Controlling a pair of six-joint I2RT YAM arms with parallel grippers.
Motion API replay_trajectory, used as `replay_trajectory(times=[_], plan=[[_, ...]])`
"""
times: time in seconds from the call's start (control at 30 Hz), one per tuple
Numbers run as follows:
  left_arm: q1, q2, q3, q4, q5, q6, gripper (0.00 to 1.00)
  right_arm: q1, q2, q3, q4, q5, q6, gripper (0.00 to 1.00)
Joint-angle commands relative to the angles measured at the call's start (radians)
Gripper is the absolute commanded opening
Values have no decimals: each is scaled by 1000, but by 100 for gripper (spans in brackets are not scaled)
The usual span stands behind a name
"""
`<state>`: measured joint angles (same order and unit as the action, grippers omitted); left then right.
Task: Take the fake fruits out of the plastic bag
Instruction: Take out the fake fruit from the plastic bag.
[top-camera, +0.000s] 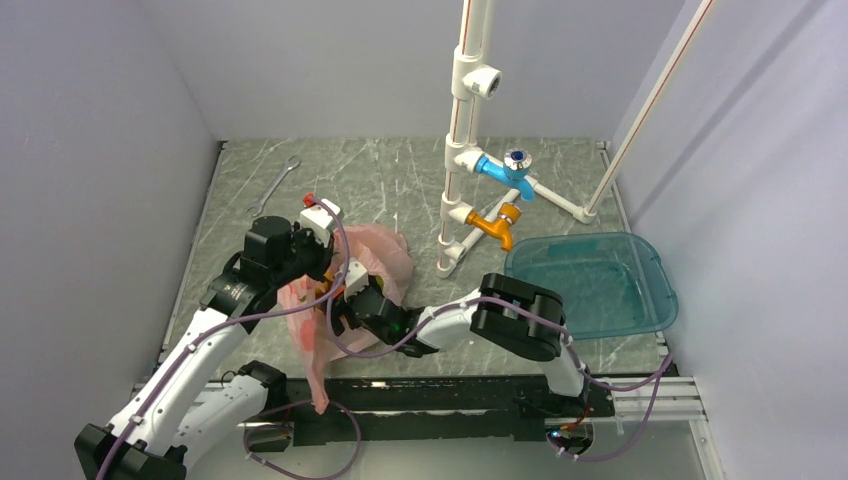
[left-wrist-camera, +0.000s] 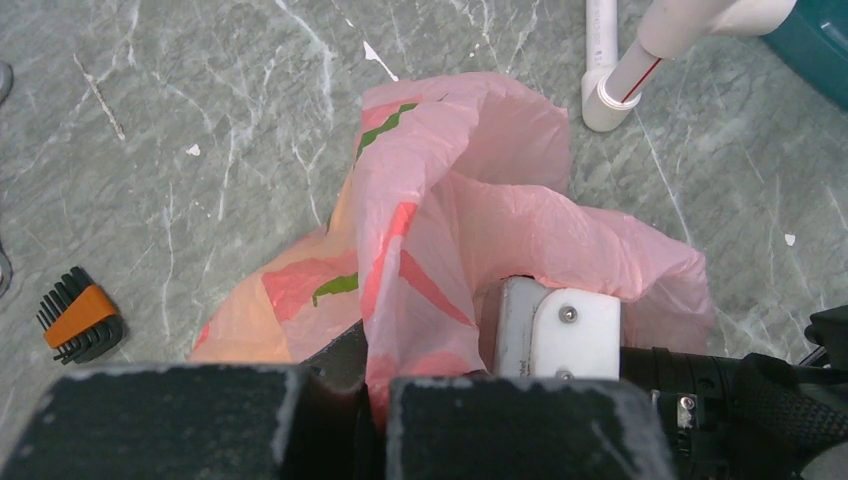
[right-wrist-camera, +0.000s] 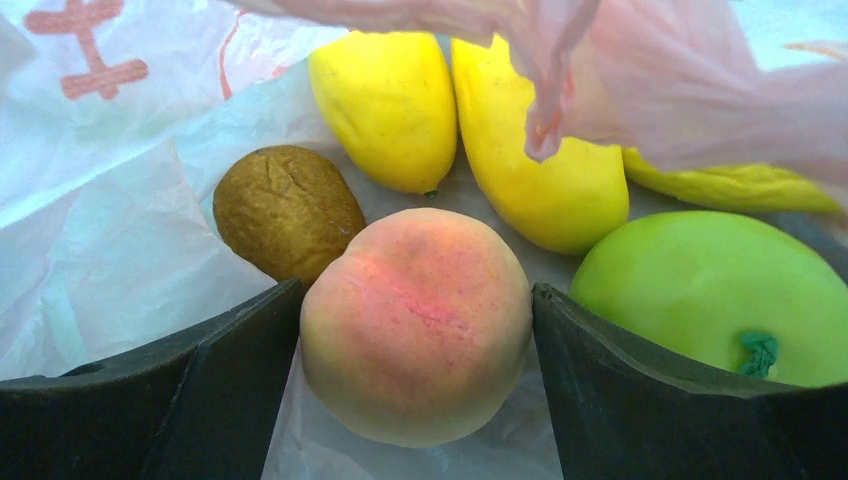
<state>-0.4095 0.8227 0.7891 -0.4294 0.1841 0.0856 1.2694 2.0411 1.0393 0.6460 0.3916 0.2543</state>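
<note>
The pink plastic bag (top-camera: 375, 255) lies at the table's middle left. My left gripper (left-wrist-camera: 375, 410) is shut on a fold of the plastic bag (left-wrist-camera: 480, 200) and holds its edge up. My right gripper (right-wrist-camera: 417, 290) is inside the bag and open. Its fingers (right-wrist-camera: 230, 370) stand on either side of a pink-orange peach (right-wrist-camera: 415, 340). Around the peach lie a green apple (right-wrist-camera: 710, 290), a brownish avocado (right-wrist-camera: 285, 210) and three yellow mangoes (right-wrist-camera: 385, 100). From above, the fruits are partly hidden by the bag and the arms.
A teal see-through tub (top-camera: 600, 285) stands at the right. A white pipe stand with blue and orange taps (top-camera: 465, 150) rises to the right of the bag. A wrench (top-camera: 272, 187) lies at the back left. An orange and black hex key set (left-wrist-camera: 78, 322) lies left of the bag.
</note>
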Motion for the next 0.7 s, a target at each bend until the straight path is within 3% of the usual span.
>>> replay_trajectory(times=[0.0, 0.13, 0.23, 0.33, 0.4, 0.67], plan=[[-5, -1, 13, 46, 19, -4, 0, 4, 20, -50, 5, -25, 46, 86], [-5, 6, 15, 41, 17, -4, 0, -11, 45, -1, -16, -33, 11, 80], [-5, 8, 12, 42, 9, -4, 0, -12, 50, 30, -27, -55, -5, 67], [-5, 13, 13, 42, 8, -4, 0, -11, 16, 19, -19, -57, -4, 44], [-5, 17, 15, 39, 9, -4, 0, -9, -24, 8, -27, -47, 1, 34], [-5, 20, 15, 38, -4, -4, 0, -10, -239, -57, 5, -14, 20, 13]])
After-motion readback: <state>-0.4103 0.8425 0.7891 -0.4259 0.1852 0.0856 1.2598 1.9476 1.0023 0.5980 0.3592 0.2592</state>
